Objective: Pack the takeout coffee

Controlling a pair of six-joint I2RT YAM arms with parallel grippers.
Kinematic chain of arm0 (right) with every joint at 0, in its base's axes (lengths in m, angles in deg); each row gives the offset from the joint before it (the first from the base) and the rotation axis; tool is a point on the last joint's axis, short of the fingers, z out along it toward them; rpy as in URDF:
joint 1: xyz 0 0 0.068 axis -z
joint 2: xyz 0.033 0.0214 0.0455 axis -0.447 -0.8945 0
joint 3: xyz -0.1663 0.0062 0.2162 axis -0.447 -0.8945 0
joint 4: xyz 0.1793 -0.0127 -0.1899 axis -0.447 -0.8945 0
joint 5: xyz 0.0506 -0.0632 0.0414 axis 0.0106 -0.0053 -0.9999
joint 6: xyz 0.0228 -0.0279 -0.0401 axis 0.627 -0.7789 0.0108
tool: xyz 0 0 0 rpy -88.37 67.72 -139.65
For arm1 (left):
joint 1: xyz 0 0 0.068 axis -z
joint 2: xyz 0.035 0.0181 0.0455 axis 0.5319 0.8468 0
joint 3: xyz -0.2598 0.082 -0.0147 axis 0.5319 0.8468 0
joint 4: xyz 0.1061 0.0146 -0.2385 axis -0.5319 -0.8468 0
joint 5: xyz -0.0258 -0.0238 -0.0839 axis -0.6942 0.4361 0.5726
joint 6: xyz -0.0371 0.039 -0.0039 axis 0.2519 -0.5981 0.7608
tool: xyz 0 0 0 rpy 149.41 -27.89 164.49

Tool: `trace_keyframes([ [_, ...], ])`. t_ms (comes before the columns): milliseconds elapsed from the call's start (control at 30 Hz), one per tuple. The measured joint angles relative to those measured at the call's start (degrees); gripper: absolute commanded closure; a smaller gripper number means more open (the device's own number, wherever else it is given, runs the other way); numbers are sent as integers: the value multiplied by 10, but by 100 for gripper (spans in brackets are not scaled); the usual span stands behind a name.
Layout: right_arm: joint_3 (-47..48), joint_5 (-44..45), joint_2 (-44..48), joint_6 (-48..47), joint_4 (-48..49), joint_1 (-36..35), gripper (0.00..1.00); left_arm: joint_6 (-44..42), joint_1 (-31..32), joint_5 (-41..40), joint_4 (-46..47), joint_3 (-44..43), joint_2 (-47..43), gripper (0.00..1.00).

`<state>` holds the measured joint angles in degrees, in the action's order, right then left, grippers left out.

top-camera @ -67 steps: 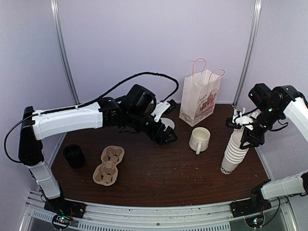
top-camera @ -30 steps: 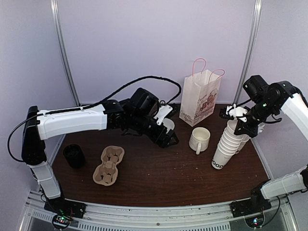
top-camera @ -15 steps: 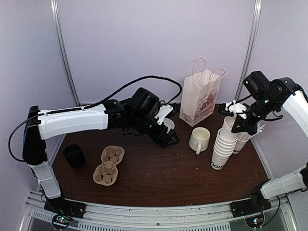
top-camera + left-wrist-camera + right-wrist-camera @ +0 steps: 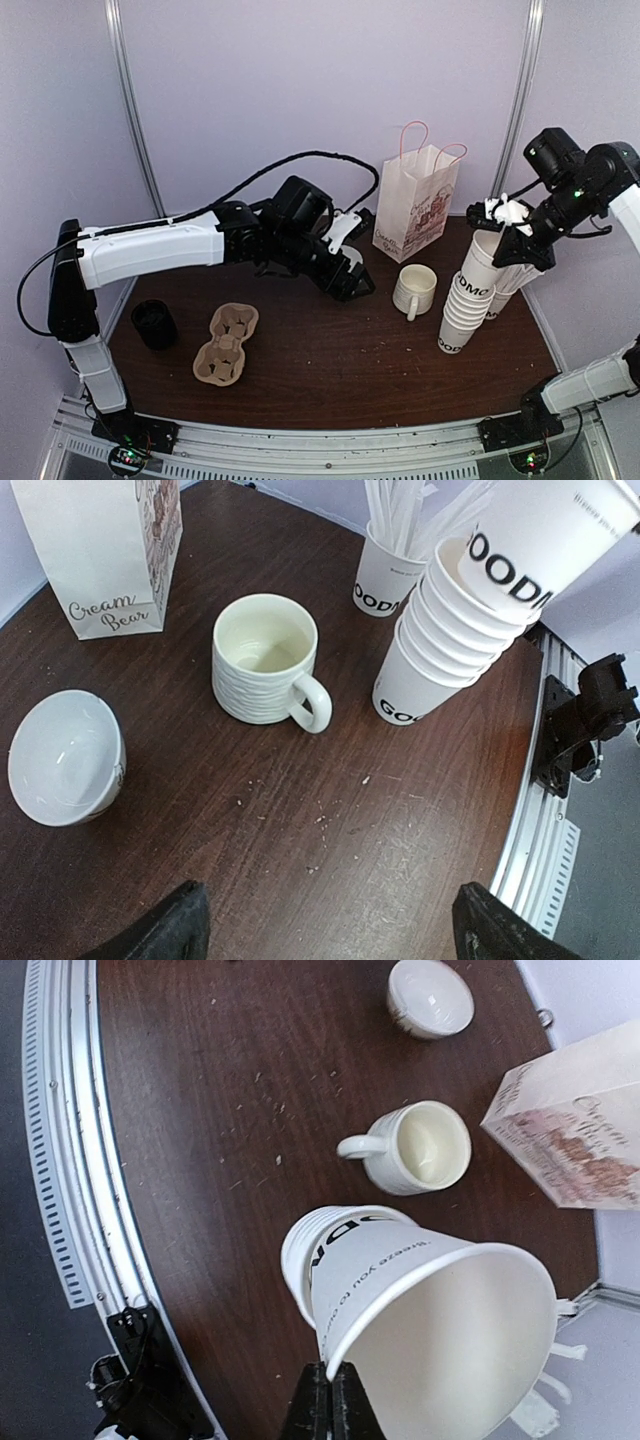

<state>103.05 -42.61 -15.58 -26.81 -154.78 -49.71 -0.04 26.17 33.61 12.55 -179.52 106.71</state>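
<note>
A lidless white paper takeout coffee cup (image 4: 482, 268) (image 4: 440, 1300) (image 4: 540, 530) with black lettering is tilted, its base still in the top of a stack of like cups (image 4: 458, 322) (image 4: 420, 670) (image 4: 300, 1250) on the table's right side. My right gripper (image 4: 508, 226) (image 4: 335, 1375) is shut on this cup's rim, pinching the wall. My left gripper (image 4: 345, 275) (image 4: 335, 920) hovers open over the table's middle back, nothing between its fingers. A cardboard cup carrier (image 4: 226, 343) lies at front left.
A white paper bag (image 4: 420, 205) (image 4: 100, 550) stands at the back. A ceramic mug (image 4: 414, 289) (image 4: 265, 658) sits in front of it, a white bowl (image 4: 65, 758) (image 4: 430, 995) to its left. A cup of stirrers (image 4: 390, 570) stands behind the stack. A black container (image 4: 153, 323) is at left.
My right gripper has risen, drawing the top cup partly up out of the stack, which now rests on the table. The left arm has barely moved.
</note>
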Motion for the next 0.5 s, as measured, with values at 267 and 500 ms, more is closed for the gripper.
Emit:
trace_keyframes([
  [267,218,-32,-35,-32,-17,0,100,-11,0,-27,-38,-29,-5,12],
  [500,139,-59,-67,-2,24,-78,100,-10,-47,-107,-108,-46,-46,11],
])
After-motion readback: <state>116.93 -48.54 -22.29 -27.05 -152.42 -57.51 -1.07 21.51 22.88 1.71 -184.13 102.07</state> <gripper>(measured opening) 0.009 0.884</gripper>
